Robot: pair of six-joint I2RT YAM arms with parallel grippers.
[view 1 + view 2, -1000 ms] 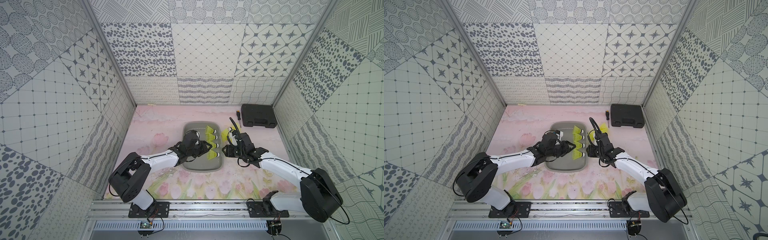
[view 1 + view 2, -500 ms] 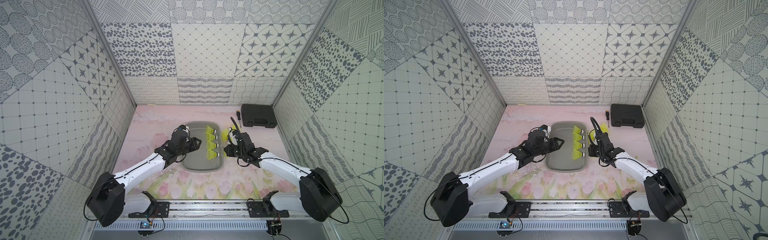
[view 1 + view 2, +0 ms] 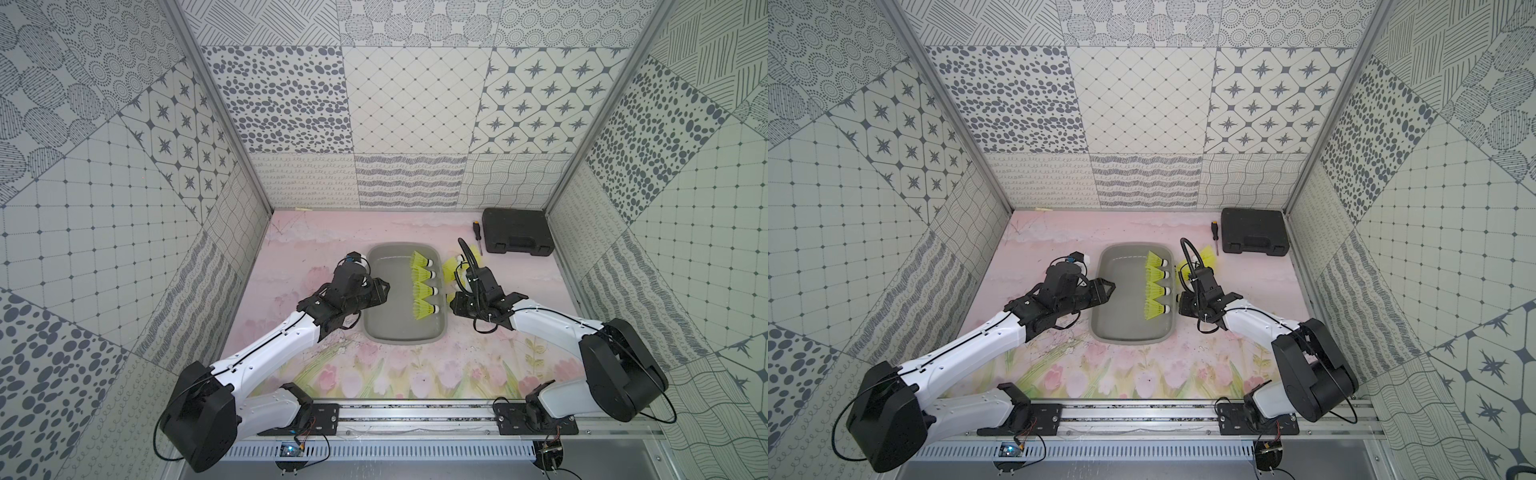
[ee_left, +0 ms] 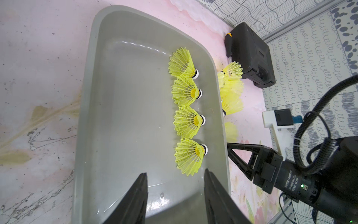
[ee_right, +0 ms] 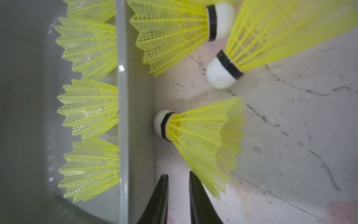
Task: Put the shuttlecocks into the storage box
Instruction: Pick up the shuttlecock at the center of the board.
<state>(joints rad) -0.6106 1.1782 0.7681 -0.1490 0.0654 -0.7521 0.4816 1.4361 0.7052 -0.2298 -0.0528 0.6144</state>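
Left claw (image 4: 175, 173), released, over storage box (image 3: 390, 321), left half bare; 4 shuttlecocks (image 3: 422, 291) line its right wall. Right claw (image 5: 178, 174) slightly open, empty outside.

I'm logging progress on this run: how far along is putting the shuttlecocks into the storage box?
Done: four shuttlecocks lie in a row inside the grey storage box. In hand: nothing; the left gripper is open over the box, the right gripper shut beside a loose shuttlecock. Left: at least three on the table beside the box.
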